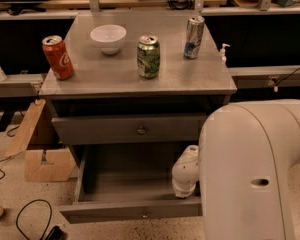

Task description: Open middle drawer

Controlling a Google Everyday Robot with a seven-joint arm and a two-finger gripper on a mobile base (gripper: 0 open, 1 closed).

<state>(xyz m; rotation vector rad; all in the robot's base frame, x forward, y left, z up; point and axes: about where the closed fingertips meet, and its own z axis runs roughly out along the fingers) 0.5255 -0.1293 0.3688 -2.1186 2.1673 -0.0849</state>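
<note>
Long grey metal middle drawer w/ small round knob (130,186) stands pulled out under grey top drawer (105,130). White gripper (185,180) inside drawer's right side; grip state can't tell.

Bulky, smooth white arm shell (250,169) with a small dark oval hole; jaws visible just left of it.

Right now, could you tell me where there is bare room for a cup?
On the cabinet top, the front strip ahead of the red can and green can is bare. The middle drawer is bare left of the end effector. Crowded behind: bowl, silver can.
</note>
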